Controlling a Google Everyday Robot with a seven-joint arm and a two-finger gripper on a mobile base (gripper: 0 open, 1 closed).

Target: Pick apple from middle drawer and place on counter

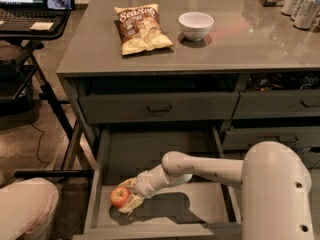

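Observation:
The red apple [119, 197] is held just above the grey floor of the open middle drawer [200, 206], near its front left corner. My gripper [123, 197] reaches into the drawer from the right on a white arm. Its pale fingers [131, 204] are closed on either side of the apple, one behind it and one in front. The apple is slightly off the drawer floor. The grey counter [240, 46] lies above the drawers.
On the counter are a chips bag [141, 28], a white bowl [196, 25] and cans [300, 4] at the far right. The shallower upper drawer [159, 107] is closed. A laptop stand [30, 26] is at the left. My white arm housing [277, 194] fills the lower right.

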